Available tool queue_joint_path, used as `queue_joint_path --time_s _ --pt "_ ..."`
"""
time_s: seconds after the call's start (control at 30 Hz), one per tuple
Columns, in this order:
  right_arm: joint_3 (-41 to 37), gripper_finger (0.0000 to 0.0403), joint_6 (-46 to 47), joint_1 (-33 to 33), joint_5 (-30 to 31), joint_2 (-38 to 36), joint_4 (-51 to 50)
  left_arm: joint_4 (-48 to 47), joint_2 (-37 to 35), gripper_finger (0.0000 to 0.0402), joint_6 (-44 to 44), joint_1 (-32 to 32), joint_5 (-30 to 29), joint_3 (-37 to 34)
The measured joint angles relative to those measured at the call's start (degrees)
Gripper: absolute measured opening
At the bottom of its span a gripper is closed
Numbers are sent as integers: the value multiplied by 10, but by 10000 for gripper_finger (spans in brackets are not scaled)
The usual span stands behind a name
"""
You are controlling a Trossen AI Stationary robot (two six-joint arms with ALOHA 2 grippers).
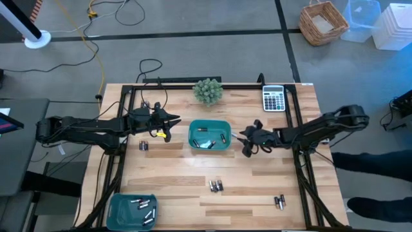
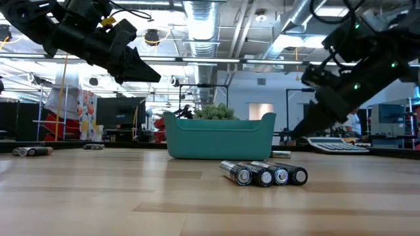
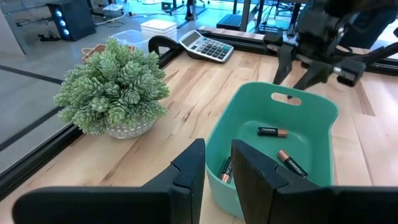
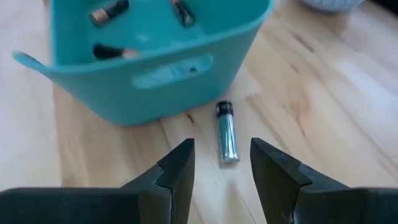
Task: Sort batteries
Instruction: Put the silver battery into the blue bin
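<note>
Battery (image 4: pixel 226 132) beside tray (image 4: pixel 186 68), right claw (image 4: pixel 222 163) parted above

I can't make out any text, brand, number or sign from my station. The calculator (image 3: pixel 207 45) beyond my left gripper (image 3: pixel 217 168) shows rows of keys, but the marks on them are too small for me to read, and its display is no clearer in the high view. The black and copper batteries (image 3: pixel 273 131) lying in the teal tray (image 3: pixel 249 102) just ahead of that gripper carry a faint light mark on the dark wrap, which I cannot read. The battery (image 4: pixel 226 131) lying just ahead of my right gripper (image 4: pixel 222 165), beside the tray wall, shows no legible print either.
</note>
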Motion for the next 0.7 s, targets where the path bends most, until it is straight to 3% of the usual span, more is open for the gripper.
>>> queue_joint_path --time_s 0.33,0.7 --pt "5 167 -10 -23 1 95 83 0 0 72 -3 0 0 0" --pt "35 167 -21 -41 1 163 85 0 0 72 -4 0 0 0"
